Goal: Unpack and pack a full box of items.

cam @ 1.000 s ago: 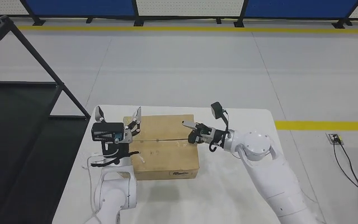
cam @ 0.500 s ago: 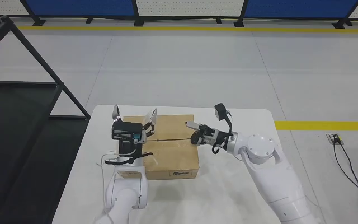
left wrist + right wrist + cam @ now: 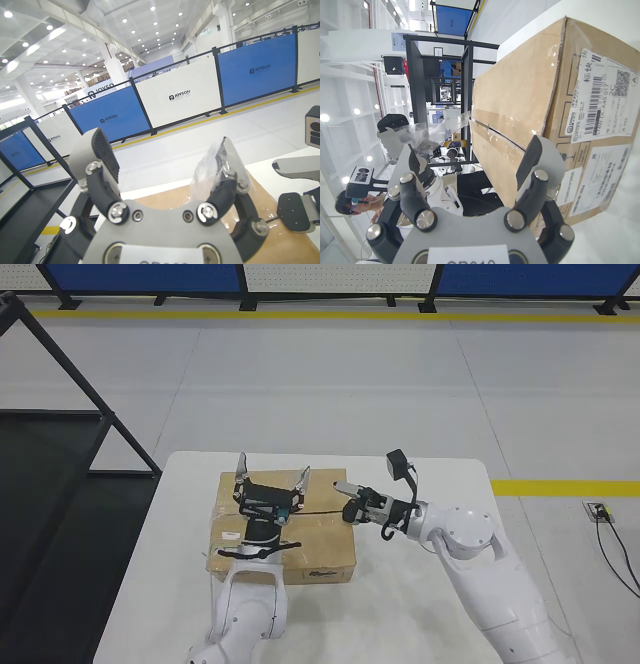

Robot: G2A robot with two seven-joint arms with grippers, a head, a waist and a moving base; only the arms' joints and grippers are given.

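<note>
At mid-frame on the bench (image 3: 160,564), left gripper (image 3: 272,472) and right gripper (image 3: 345,501) spread wide at the box (image 3: 325,539) seam, probably to strip tape (image 3: 203,172).

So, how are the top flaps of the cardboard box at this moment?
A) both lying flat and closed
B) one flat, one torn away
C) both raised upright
A: on the cardboard box both top flaps lie flat and meet along one seam across the top.

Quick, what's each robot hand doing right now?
Left gripper: fingers open, a scrap of clear tape stuck to one.
Right gripper: fingers open, holding nothing.
</note>
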